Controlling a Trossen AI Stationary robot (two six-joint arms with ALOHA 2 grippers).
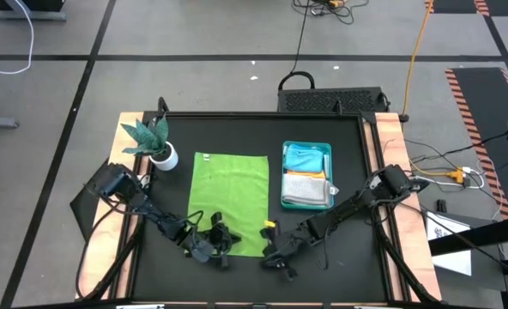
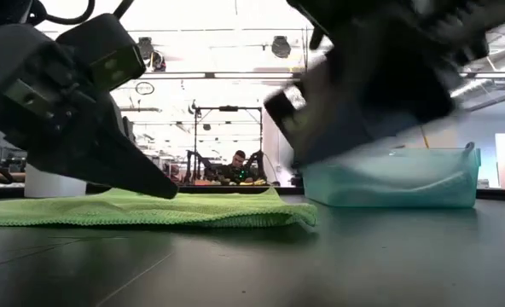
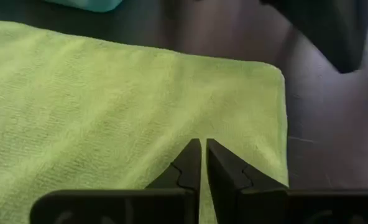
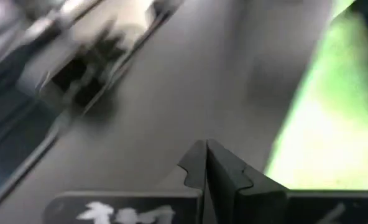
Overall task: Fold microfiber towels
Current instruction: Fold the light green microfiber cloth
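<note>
The black table [image 1: 340, 172] fills the middle of the floor, and the lime green towel [image 1: 230, 202] lies spread flat on it, near its centre, with the near edge toward the two arms. To the towel's right stands the teal tray [image 1: 327, 150], and inside it I can see a pale blue towel [image 1: 305, 160] at the far end and a white-grey towel [image 1: 304, 190] at the near end, both folded. By the towel's far left corner sits a small green plant [image 1: 151, 137] in a white pot.

The left pincer [image 3: 203, 149] is down at the near edge of the green towel, its fingers drawn together to a thin slit; whether they pinch the cloth I cannot tell. The right pincer [image 4: 206, 151] is just off the towel's near right corner, over bare table, fingers pressed shut on nothing. Far across the room a person [image 2: 238, 164] sits at a bench.
</note>
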